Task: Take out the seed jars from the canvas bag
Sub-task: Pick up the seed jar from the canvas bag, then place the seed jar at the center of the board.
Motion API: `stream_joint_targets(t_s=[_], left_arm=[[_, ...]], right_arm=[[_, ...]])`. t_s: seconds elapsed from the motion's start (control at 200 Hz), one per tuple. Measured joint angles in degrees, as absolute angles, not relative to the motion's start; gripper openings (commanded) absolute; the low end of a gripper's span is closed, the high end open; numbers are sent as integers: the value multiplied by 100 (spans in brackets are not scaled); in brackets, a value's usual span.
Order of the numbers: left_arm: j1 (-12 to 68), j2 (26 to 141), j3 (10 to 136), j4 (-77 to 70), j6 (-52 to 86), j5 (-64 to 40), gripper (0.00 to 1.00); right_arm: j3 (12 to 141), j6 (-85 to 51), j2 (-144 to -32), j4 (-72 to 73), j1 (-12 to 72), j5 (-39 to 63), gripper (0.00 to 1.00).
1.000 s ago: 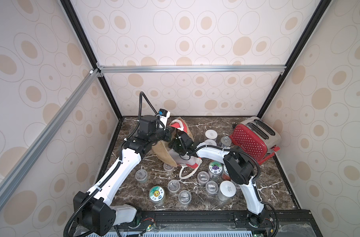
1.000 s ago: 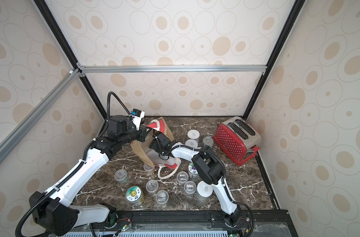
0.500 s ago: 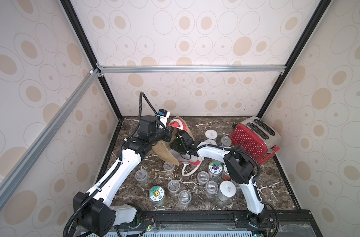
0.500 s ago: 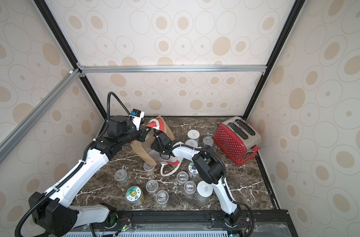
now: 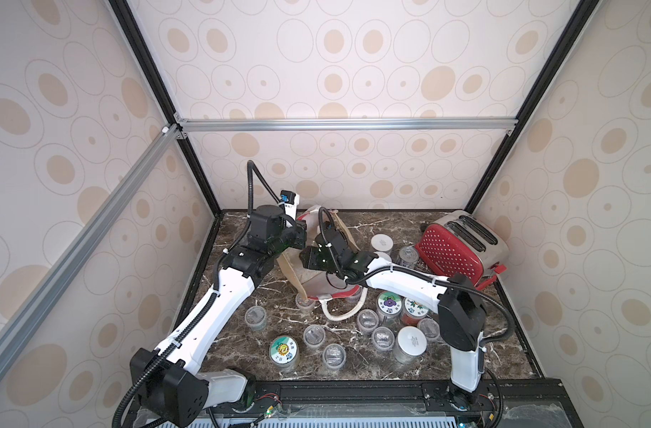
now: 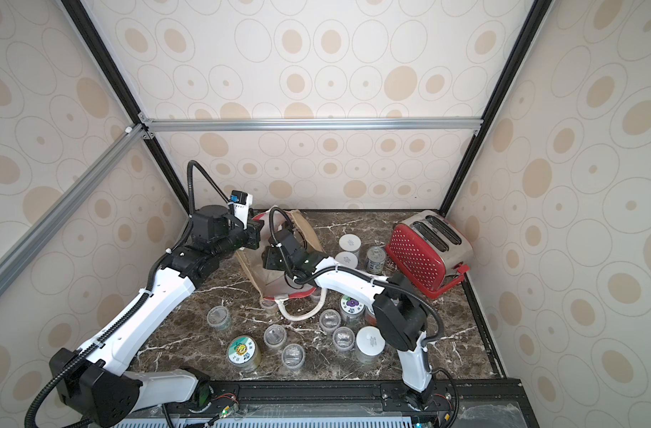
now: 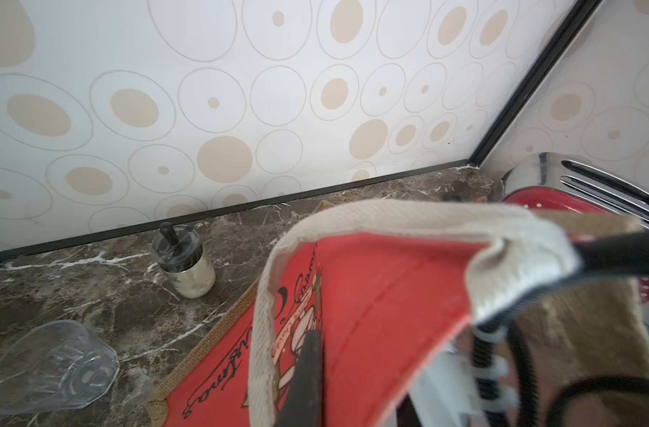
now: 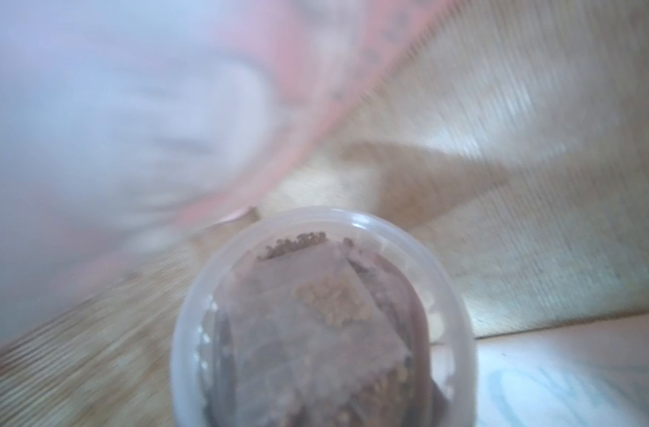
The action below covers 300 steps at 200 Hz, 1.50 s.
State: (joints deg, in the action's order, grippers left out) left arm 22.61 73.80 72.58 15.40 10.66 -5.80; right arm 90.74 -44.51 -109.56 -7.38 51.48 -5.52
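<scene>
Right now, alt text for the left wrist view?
Close-up of the bag, its red panel and white rim held by the shut left gripper. Beyond it on the marble counter, a black-topped shaker stands upright and a clear glass lies on its side. A red toaster peeks from behind the bag.

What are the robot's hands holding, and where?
Left gripper pinches the canvas bag by its white rim. Right gripper reaches inside at a small jar; grip unclear.
</scene>
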Motion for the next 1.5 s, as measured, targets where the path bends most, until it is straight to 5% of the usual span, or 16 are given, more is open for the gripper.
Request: stream_joint_targets(t_s=[0.58, 1.02, 1.501], left_arm=[[2062, 8932, 8960, 2163, 1428, -473, 0], [1367, 10744, 11124, 1973, 3107, -1712, 0], [720, 11904, 10519, 873, 5203, -2716, 2]], right_arm=[[8160, -3417, -8952, -1013, 5266, -1044, 53], [8204, -3131, -7891, -1940, 5266, -1428, 54], [7618, -3076, -7535, -2259, 5266, -1549, 54]])
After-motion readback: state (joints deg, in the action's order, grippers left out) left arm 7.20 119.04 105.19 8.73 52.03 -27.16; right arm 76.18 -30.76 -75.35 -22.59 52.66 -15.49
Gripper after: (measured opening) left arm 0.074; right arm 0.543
